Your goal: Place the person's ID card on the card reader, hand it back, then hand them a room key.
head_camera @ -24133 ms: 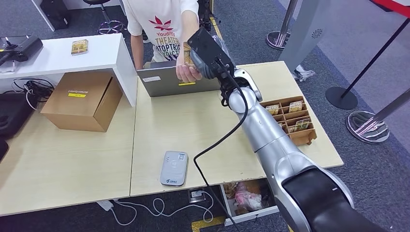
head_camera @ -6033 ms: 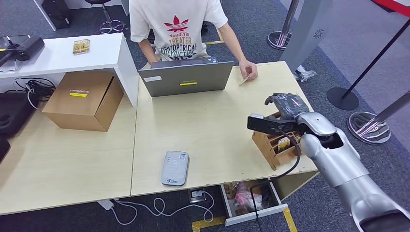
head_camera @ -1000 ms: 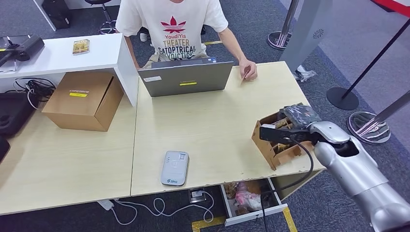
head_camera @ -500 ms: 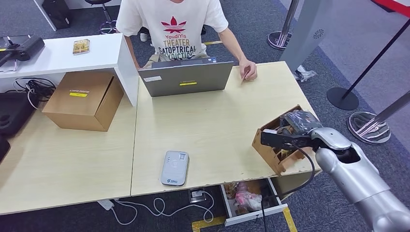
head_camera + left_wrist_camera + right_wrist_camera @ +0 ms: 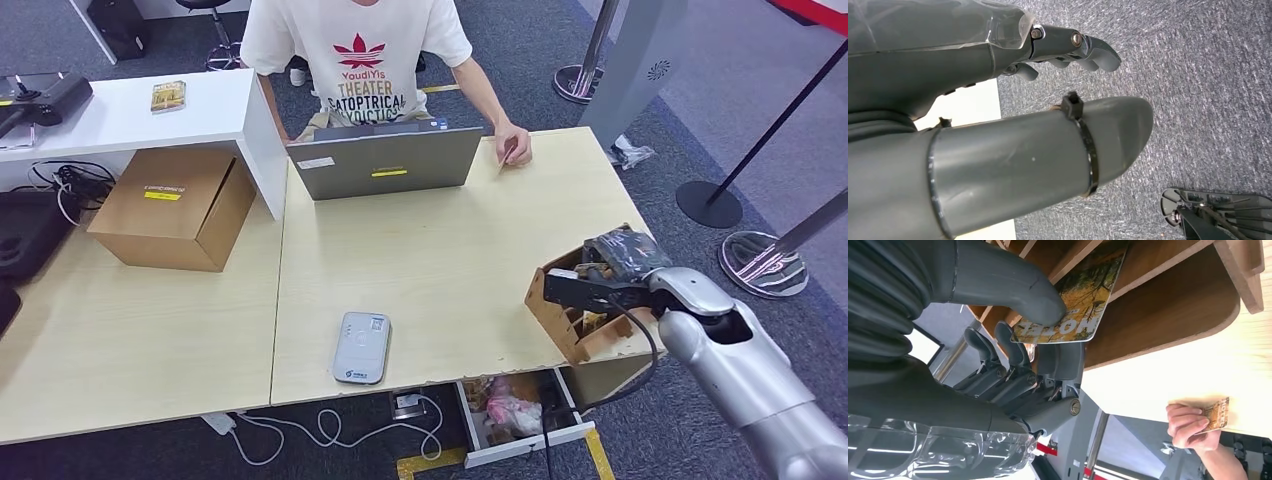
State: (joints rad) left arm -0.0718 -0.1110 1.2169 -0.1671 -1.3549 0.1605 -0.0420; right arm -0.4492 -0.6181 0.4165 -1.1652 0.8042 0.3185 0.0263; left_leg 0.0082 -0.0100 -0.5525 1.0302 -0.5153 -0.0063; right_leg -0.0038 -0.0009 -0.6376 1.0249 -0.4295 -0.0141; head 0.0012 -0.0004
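Here, a room key card (image 5: 1075, 300) pinched between thumb and fingers of the right hand (image 5: 1013, 340), printed face outward, partly drawn from a slot of the wooden card holder (image 5: 570, 310) at the right near corner of the desk (image 5: 420, 260). Holder seen tipped toward the near edge in the head view, right hand (image 5: 612, 262) pressed into its top. Remaining fingers curled loosely behind the card, not spread. Left hand (image 5: 1068, 42) hanging over grey carpet, fingers partly curled and apart, nothing held.

Another room key card (image 5: 507, 154) already with the person (image 5: 355, 50), held on edge against the far side of the desk, right of the laptop (image 5: 385, 160); seen also in the right wrist view (image 5: 1219, 414) between the person's fingers. Card reader (image 5: 361, 347) lying bare near the front edge, well apart from the holder.

Step in hand, as judged: lifting the key clear for the hand-over. Best done by drawing straight along the slot, so as not to drag the tilted holder off the edge; grip kept firm on the card's lower half, leaving the free end for the person to take.
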